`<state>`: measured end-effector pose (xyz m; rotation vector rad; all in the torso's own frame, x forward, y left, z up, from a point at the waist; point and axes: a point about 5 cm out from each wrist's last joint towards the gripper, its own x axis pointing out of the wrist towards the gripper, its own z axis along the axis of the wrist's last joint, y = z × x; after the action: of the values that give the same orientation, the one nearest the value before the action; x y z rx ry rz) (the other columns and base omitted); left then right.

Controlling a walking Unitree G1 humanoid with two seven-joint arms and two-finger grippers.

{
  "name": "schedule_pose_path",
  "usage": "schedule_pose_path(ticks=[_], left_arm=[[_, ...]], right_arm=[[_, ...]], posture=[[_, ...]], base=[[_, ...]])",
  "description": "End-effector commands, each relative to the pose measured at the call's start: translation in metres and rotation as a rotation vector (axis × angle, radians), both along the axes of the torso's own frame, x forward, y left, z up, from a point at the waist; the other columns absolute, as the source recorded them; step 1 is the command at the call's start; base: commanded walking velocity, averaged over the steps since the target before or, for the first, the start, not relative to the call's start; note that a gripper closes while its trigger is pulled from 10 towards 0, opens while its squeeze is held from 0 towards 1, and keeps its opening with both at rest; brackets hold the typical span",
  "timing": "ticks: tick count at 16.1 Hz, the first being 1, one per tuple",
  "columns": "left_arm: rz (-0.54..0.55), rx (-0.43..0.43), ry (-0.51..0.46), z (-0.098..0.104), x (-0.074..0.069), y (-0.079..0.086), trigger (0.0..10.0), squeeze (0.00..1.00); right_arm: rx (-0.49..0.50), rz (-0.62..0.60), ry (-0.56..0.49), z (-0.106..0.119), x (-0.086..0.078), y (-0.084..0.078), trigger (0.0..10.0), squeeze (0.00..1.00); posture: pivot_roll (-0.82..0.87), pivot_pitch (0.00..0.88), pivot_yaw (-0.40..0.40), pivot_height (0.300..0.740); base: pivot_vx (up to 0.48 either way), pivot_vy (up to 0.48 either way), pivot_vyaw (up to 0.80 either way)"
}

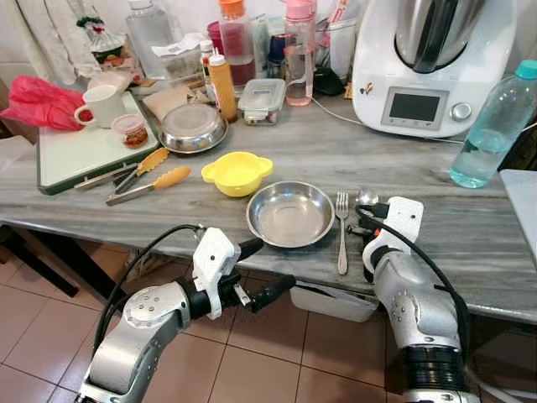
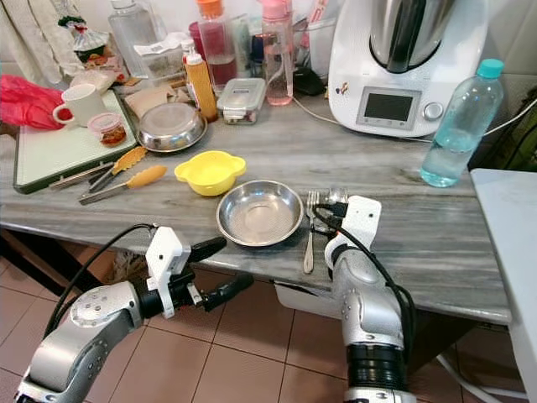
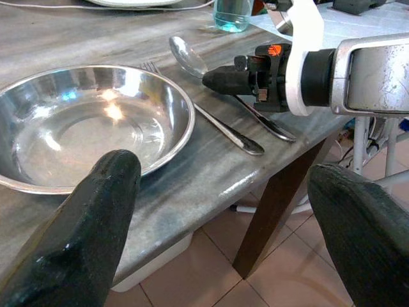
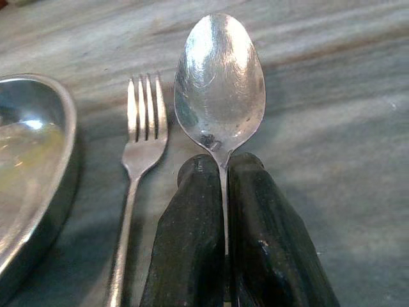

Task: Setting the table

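A steel bowl (image 1: 290, 214) sits near the front edge of the grey marble table (image 1: 436, 210). Just to its right lies a fork (image 1: 342, 231), tines pointing away from me. My right gripper (image 4: 223, 192) is shut on the neck of a spoon (image 4: 219, 80), which rests on the table right of the fork. The spoon's bowl (image 1: 367, 197) pokes out beyond the fingers. My left gripper (image 1: 258, 270) hangs open off the table's front edge, left of and below the steel bowl, with nothing between its fingers (image 3: 96, 230).
A yellow bowl (image 1: 237, 173) sits behind the steel one. Tongs (image 1: 147, 185), a second steel bowl (image 1: 193, 128) and a tray (image 1: 80, 151) with a mug lie at left. A water bottle (image 1: 491, 126) and a white kitchen machine (image 1: 424, 63) stand at right, bottles at the back.
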<state>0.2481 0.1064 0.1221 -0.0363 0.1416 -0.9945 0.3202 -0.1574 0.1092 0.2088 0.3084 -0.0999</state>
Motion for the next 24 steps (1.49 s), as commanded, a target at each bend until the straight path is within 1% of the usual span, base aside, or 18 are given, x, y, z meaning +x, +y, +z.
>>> schedule_pose_path(ticks=[1, 7, 15, 18, 21, 22, 24], left_arm=[[-0.031, -0.013, -0.005, 0.005, -0.002, -0.003, 10.0, 0.0], [-0.096, -0.024, 0.015, 0.007, -0.006, -0.008, 10.0, 0.0], [-0.098, -0.023, 0.033, 0.009, -0.009, -0.01, 10.0, 0.0], [-0.094, -0.019, 0.036, 0.008, -0.009, -0.009, 10.0, 0.0], [-0.088, -0.021, 0.044, 0.006, -0.009, -0.009, 10.0, 0.0], [-0.087, -0.017, 0.044, 0.006, -0.009, -0.008, 10.0, 0.0], [-0.088, -0.015, 0.045, 0.005, -0.008, -0.008, 10.0, 0.0]], right_arm=[[-0.005, -0.006, 0.06, -0.011, -0.001, -0.002, 10.0, 0.0], [-0.03, -0.026, 0.101, -0.019, -0.003, -0.01, 10.0, 0.0], [-0.018, -0.014, 0.119, -0.022, 0.002, -0.011, 10.0, 0.0], [-0.013, 0.001, 0.116, -0.021, 0.006, -0.008, 10.0, 0.0], [0.016, 0.002, 0.11, -0.021, 0.007, -0.003, 10.0, 0.0], [0.065, -0.001, 0.114, -0.022, 0.007, 0.003, 10.0, 0.0], [0.06, 0.011, 0.113, -0.023, 0.005, 0.009, 10.0, 0.0]], posture=[[-0.11, 0.065, 0.094, 0.74], [-0.12, 0.065, 0.098, 0.74], [-0.11, 0.066, 0.096, 0.74], [-0.11, 0.063, 0.092, 0.74], [-0.1, 0.064, 0.094, 0.74], [-0.1, 0.063, 0.093, 0.74], [-0.11, 0.065, 0.096, 0.74]], base=[[0.0, 0.0, 0.0], [0.0, 0.0, 0.0], [0.0, 0.0, 0.0], [0.0, 0.0, 0.0], [0.0, 0.0, 0.0], [0.0, 0.0, 0.0], [0.0, 0.0, 0.0]])
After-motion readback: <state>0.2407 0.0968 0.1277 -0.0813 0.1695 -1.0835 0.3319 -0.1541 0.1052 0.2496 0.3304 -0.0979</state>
